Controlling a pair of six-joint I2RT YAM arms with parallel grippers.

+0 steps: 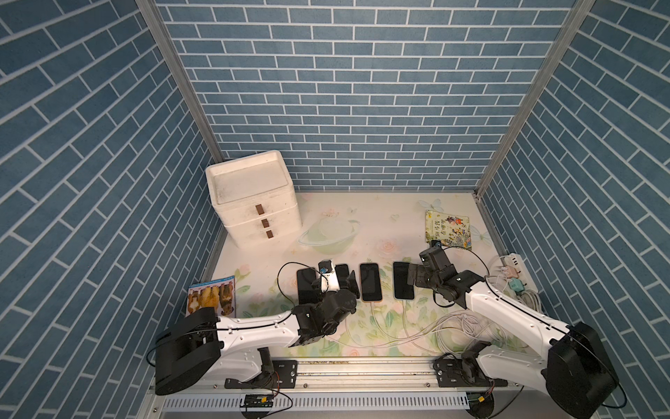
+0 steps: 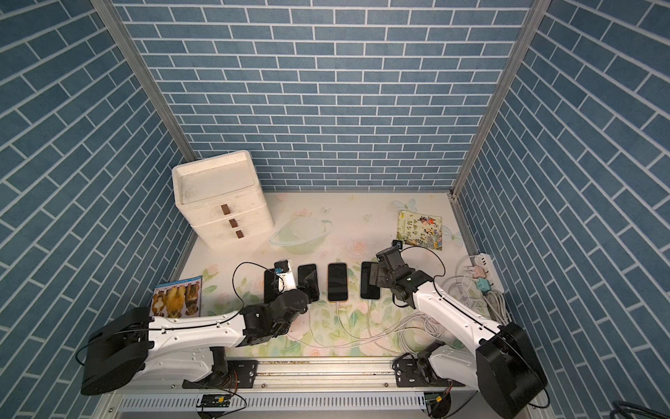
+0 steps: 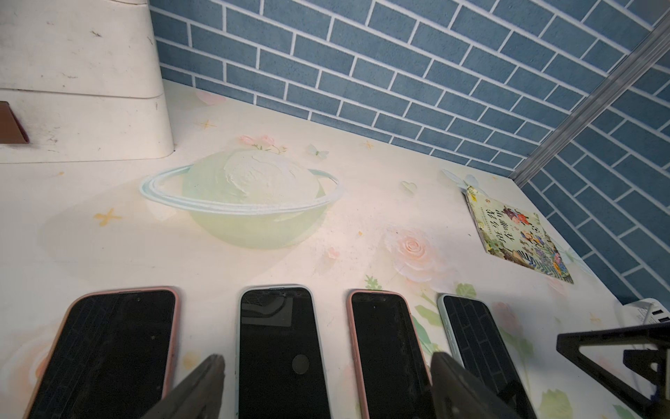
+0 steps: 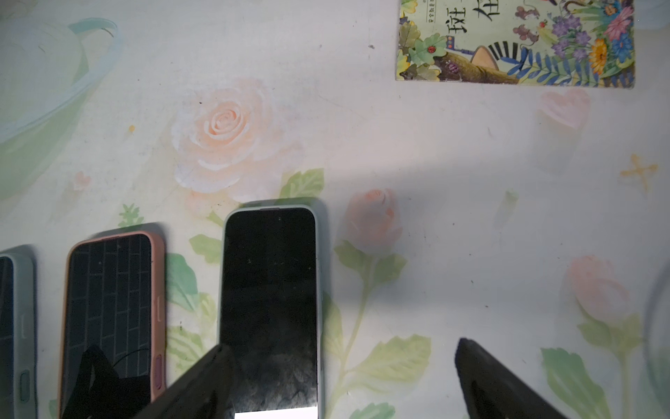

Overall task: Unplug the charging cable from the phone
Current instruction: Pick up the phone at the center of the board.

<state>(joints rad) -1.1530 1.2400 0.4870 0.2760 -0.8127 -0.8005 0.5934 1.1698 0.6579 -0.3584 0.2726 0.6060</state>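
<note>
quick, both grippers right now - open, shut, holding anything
Left gripper: open, holding nothing, over the second phone from the left.
Right gripper: open, holding nothing, by the rightmost phone.

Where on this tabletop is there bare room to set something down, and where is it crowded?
Free: the patch between the white three-drawer box, the illustrated picture book and the row of four dark-screened phones. Crowded: the near edge, where white charging cables tangle, and the right side by the white power strip.
</note>
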